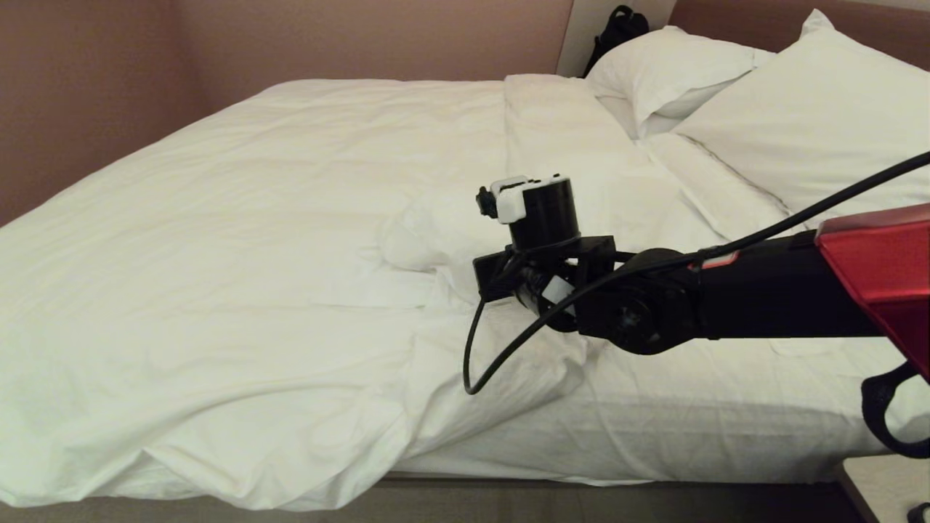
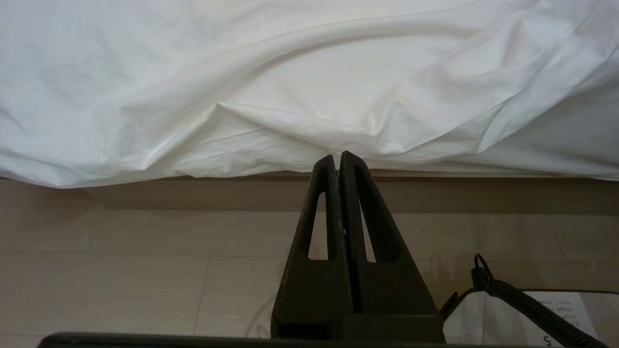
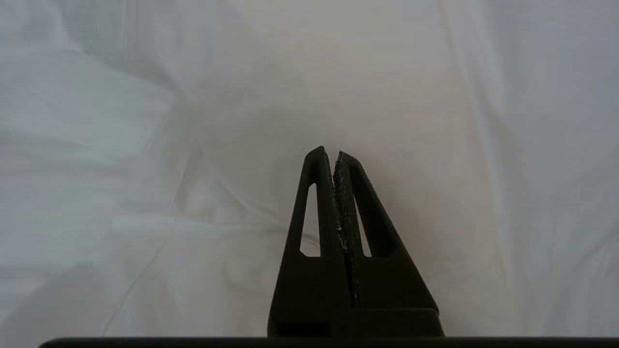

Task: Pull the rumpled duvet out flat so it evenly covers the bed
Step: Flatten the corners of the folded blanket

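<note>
Head view: duvet [image 1: 218, 254] spread over most of the bed [image 1: 508, 479], rumpled and bunched near the middle, near corner hanging over the bed's front edge on the left. Two pillows [image 1: 799, 123] propped at the head end on the right, bare sheet [image 1: 690, 421] showing below them. Right arm [image 1: 763, 294] reaching in from the right over the rumpled patch, its fingers hidden behind the wrist.

Left wrist view: left gripper [image 2: 338, 157] low beside the bed, fingers pressed together, pinching nothing, pointing at the duvet's hanging edge above the pale wood floor [image 2: 121, 266].

Right wrist view: right gripper [image 3: 330, 153] above creased white fabric, fingers pressed together, nothing between them
</note>
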`<state>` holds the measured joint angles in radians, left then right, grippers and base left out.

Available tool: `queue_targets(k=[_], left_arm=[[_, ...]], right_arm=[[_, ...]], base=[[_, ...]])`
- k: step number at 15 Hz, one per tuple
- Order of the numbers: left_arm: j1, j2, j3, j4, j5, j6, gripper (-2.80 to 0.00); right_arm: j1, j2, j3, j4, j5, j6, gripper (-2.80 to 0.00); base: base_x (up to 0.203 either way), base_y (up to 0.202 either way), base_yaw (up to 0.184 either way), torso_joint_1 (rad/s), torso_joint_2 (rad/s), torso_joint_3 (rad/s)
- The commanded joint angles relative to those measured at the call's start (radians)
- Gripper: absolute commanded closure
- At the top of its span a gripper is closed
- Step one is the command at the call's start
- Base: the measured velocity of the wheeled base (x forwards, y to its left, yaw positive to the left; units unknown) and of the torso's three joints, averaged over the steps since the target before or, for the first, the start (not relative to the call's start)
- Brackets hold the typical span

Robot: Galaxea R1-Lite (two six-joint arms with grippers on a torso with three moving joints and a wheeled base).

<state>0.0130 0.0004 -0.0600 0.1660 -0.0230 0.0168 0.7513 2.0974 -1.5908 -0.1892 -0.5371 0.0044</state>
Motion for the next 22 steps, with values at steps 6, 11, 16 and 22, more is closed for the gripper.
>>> queue_targets(k=[6, 11, 16, 22], left_arm=[[0.001, 0.0, 0.0, 0.001, 0.0, 0.0, 0.0], [0.001, 0.0, 0.0, 0.001, 0.0, 0.0, 0.0], [0.001, 0.0, 0.0, 0.001, 0.0, 0.0, 0.0], [0.001, 0.0, 0.0, 0.001, 0.0, 0.0, 0.0]], right_arm=[[-0.003, -0.027, 0.158, -0.246, 0.046, -0.096, 0.0], [-0.035, -0.066, 0.25, -0.412, 0.055, -0.107, 0.0], [-0.125, -0.005, 0.262, -0.481, 0.132, -0.107, -2.24], [-0.164, -0.005, 0.269, -0.501, 0.164, -0.111, -2.8]], base=[[0.0, 0.0, 0.0, 0.0, 0.0, 0.0], [0.0, 0.0, 0.0, 0.0, 0.0, 0.0], [0.0, 0.0, 0.0, 0.0, 0.0, 0.0], [0.0, 0.0, 0.0, 0.0, 0.0, 0.0]])
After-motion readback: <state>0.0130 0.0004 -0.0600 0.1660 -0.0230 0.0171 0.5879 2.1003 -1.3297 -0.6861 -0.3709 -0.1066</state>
